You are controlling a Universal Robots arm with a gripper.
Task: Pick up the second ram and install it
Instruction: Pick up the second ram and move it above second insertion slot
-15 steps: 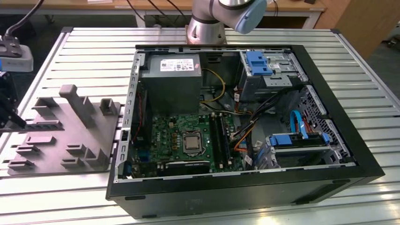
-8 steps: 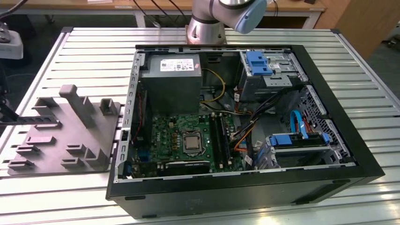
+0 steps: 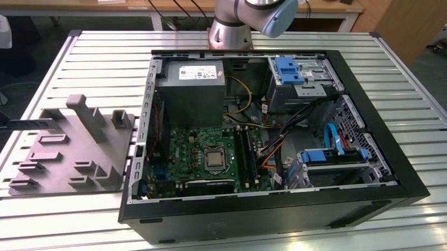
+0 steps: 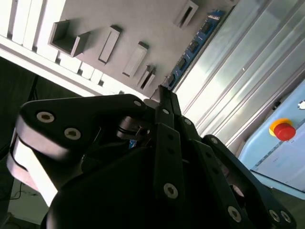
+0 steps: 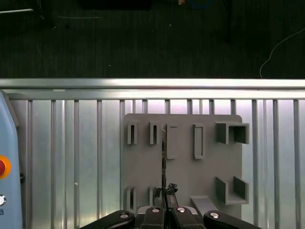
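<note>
My gripper (image 5: 165, 192) is shut on one end of the second ram (image 5: 163, 152). The ram is a thin dark stick seen edge-on here, reaching sideways from the fingertips above the grey fixture plate (image 5: 205, 176). In the second wrist view its blue-green face (image 4: 195, 45) runs out from the gripper (image 4: 162, 93). In the exterior view the ram (image 3: 28, 124) is a dark bar entering from the left edge, with its free end over the fixture plate (image 3: 70, 157). That end does not touch the plate. The motherboard's long black memory slots (image 3: 243, 151) lie inside the open computer case (image 3: 412, 188).
The case stands on a slatted aluminium table (image 3: 104, 57), to the exterior view's right of the fixture. Inside it are a grey power supply (image 3: 192, 89), blue drive brackets (image 3: 290, 70) and loose cables (image 3: 279, 130). Upright posts (image 3: 78, 107) rise from the fixture. A red stop button (image 4: 284, 130) sits beside the table.
</note>
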